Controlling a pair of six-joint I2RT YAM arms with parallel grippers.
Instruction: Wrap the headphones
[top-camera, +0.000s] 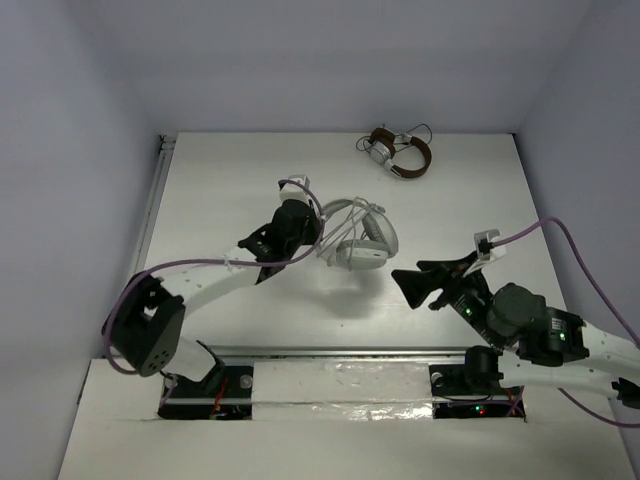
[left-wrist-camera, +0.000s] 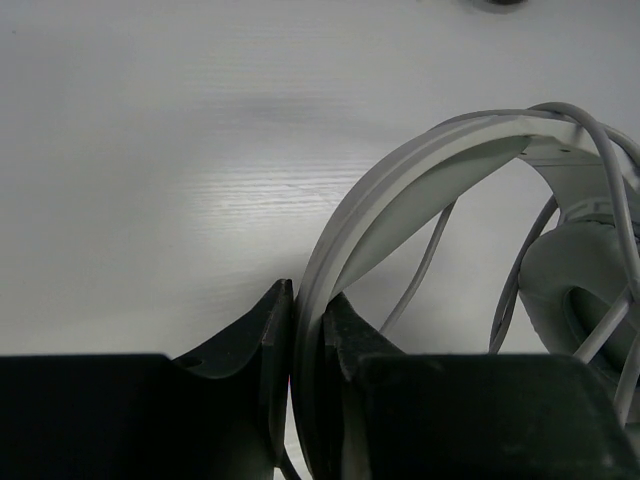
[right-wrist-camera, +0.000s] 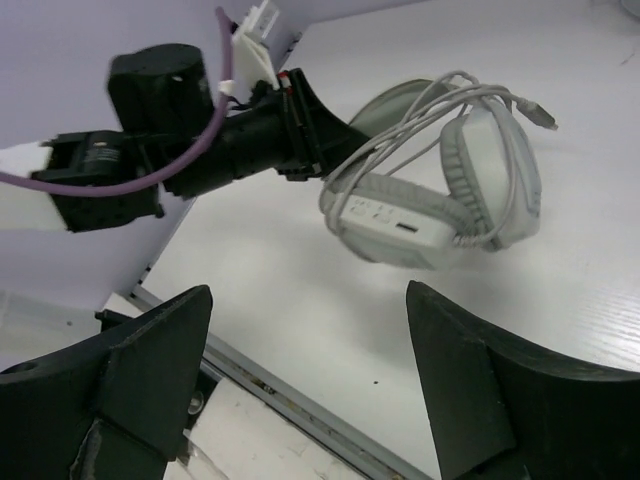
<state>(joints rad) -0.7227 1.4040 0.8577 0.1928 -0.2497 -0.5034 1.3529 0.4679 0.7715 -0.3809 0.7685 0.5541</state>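
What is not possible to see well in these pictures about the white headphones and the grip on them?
- Left wrist view: the right edge cuts off most of the headphones; the left gripper hides the headband below its fingertips.
- Top external view: the left gripper covers its own grip; the brown headphones are too small for detail.
- Right wrist view: the cable loops overlap, so the turns cannot be counted.

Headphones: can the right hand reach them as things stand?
Probably yes. The right hand is open and faces the headphones with nothing between them; the left hand grips the headband on the far side.
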